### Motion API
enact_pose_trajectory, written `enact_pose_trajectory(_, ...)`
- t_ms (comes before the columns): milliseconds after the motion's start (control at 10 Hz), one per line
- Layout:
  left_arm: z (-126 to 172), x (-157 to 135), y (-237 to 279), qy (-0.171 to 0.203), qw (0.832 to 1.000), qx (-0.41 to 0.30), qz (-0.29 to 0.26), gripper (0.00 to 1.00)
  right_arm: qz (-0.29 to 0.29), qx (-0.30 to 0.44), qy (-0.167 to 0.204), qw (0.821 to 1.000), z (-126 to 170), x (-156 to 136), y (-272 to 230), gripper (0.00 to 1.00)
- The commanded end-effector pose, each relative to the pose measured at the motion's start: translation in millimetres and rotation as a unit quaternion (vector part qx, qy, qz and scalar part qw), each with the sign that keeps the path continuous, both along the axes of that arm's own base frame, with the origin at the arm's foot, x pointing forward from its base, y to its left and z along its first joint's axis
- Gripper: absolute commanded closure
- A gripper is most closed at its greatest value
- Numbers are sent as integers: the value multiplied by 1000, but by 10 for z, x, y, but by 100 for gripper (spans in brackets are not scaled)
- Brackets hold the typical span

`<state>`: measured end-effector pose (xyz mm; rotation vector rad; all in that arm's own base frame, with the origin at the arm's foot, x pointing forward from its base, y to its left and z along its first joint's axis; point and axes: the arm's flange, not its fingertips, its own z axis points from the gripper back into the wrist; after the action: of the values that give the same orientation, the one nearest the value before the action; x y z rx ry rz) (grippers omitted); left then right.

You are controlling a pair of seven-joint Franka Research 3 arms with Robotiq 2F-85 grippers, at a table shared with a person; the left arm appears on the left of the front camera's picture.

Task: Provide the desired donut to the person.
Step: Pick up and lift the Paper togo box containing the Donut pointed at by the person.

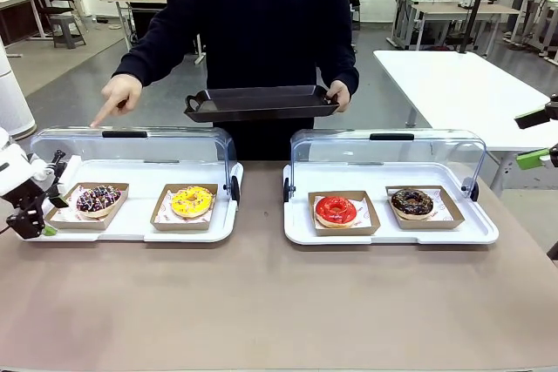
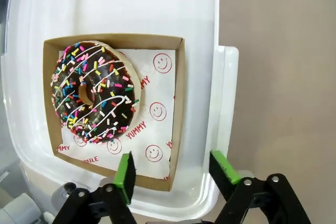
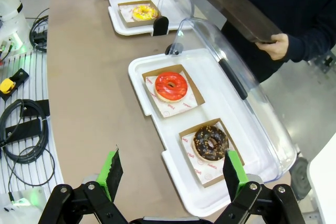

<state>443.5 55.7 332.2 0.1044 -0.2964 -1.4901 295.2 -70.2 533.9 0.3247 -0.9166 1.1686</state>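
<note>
Cardboard tray (image 2: 177,103) of sprinkled donut (image 2: 94,95), bench's left edge, where person's hand (image 1: 120,93) points: left pincer (image 2: 173,170) open, should straddle tray wall squarely, close gently. Right pincer (image 3: 170,174) open.

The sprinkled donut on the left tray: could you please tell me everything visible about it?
This ring donut has dark chocolate glaze, thin white drizzle and many-coloured sprinkles; pale dough shows along one side. It lies off-centre on smiley-printed paper in an open brown cardboard box, on the white tray under a raised clear lid. The open left hand hovers by the box's edge, not touching the donut.
</note>
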Motion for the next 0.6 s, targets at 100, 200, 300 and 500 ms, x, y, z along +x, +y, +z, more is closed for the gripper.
enact_pose_trajectory(100,-38,88,103,4,1000,7,-15,100,10,10,-5,1000,-7,31,4,0)
enact_pose_trajectory(200,-55,99,106,12,1000,4,-17,84,10,10,-5,1000,-7,31,4,0)
enact_pose_trajectory(300,-60,109,109,16,1000,2,-17,93,10,10,-5,1000,-7,31,4,0)
enact_pose_trajectory(500,-87,121,115,24,1000,5,-17,100,10,10,-5,1000,-7,31,4,0)
